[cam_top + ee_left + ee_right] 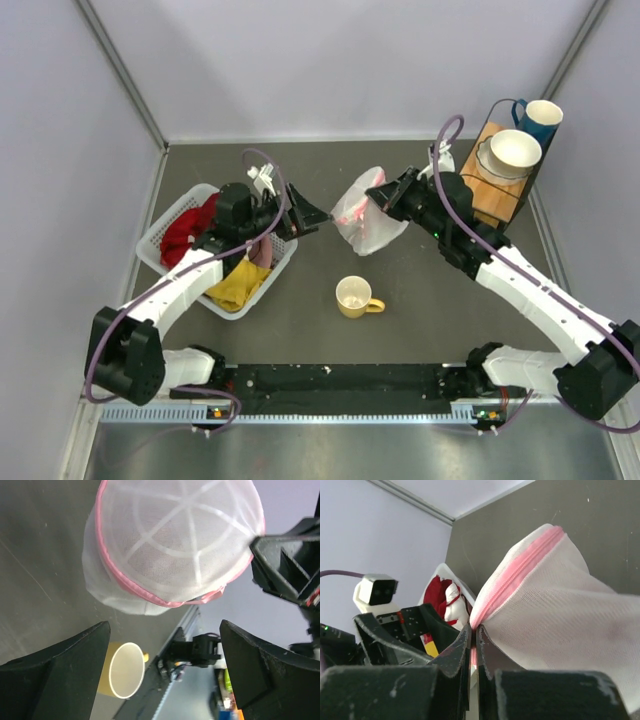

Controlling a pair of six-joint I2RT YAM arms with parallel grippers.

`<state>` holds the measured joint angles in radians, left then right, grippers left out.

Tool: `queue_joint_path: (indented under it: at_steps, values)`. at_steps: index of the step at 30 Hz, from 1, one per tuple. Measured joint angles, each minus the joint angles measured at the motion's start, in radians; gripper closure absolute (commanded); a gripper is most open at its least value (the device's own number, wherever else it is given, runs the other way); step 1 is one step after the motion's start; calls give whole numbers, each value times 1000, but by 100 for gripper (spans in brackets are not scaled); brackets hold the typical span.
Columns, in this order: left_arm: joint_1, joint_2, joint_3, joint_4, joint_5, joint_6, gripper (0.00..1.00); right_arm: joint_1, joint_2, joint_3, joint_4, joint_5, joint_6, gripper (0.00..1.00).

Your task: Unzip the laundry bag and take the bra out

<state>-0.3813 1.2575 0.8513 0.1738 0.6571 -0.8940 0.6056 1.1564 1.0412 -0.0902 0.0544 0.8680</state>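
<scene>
The laundry bag is hanging above mid-table beyond the yellow mug, its round domed face pointing at the left arm. The right gripper is pinching the pink zipper trim tight. The left gripper is hovering wide open, near the bag and touching nothing.

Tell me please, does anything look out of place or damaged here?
Nothing looks spilled or damaged. Only the laundry bag is unusual: the right gripper pinches its pink zipper trim, so it sags crumpled. The yellow mug stands upright.
</scene>
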Motion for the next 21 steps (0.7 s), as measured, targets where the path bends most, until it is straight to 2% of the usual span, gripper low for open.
queue_joint_path:
  at_steps: [13, 21]
  values:
    - [-16, 37, -12, 96, -37, -455, 1, -2, -2, -21, 0, -3, 1, 100]
    - [-32, 97, -12, 93, -45, -587, 1, -2, -5, -21, 0, -3, 7, 100]
